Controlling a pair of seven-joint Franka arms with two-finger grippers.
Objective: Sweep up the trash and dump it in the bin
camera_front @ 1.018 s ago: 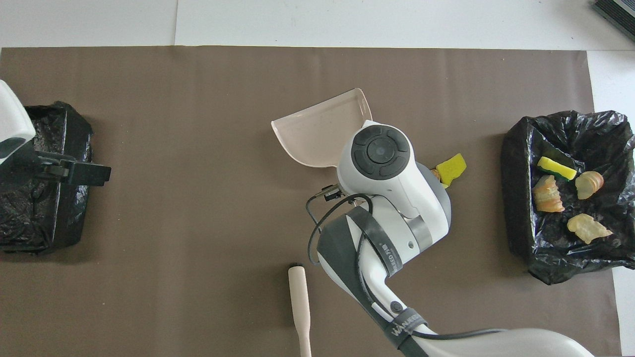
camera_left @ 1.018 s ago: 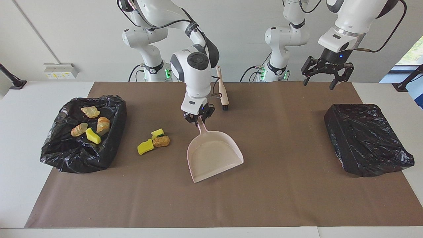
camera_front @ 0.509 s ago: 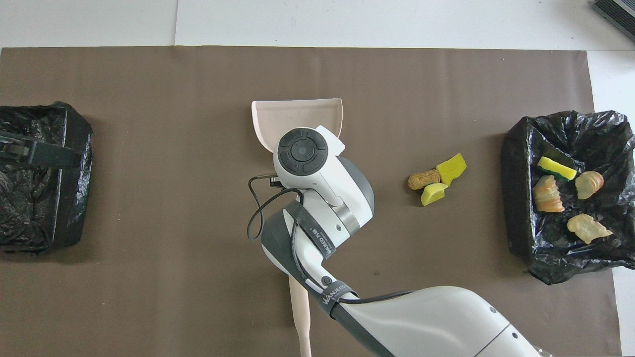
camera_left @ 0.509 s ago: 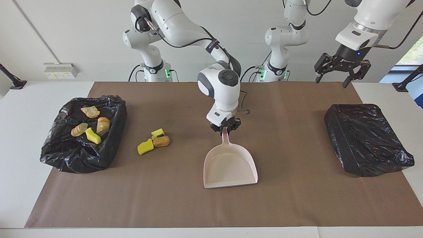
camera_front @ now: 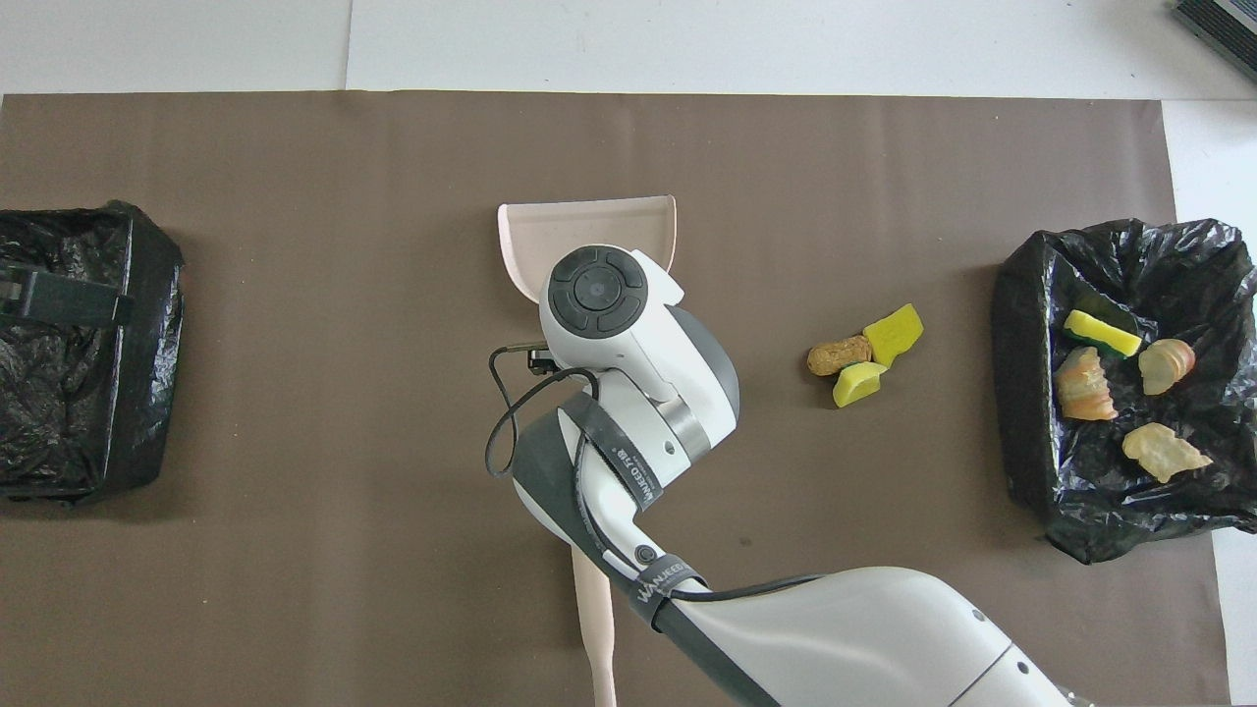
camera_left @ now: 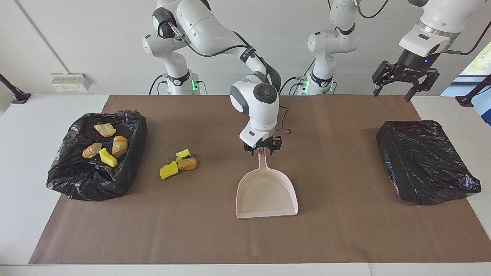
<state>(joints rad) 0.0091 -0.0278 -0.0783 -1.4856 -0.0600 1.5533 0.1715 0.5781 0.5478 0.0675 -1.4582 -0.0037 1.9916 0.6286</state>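
Right gripper [camera_left: 262,150] is straddling the handle of the beige plastic dustpan [camera_left: 266,195] at frame centre, fingers spread and clear of it. Left gripper [camera_left: 402,80], open, is hovering upper right. Three yellow-and-brown trash pieces [camera_left: 178,164] are lying centre-left; four are sitting inside the black-lined bin [camera_left: 82,180].

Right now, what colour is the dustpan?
Pale beige-pink dustpan, clearest in the facing view.

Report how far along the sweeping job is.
Done: four pieces lie in the bin. In hand: the right gripper, open, is at the handle of the empty dustpan lying on the mat; the left gripper waits. Left: three pieces beside the bin; the brush lies unused.
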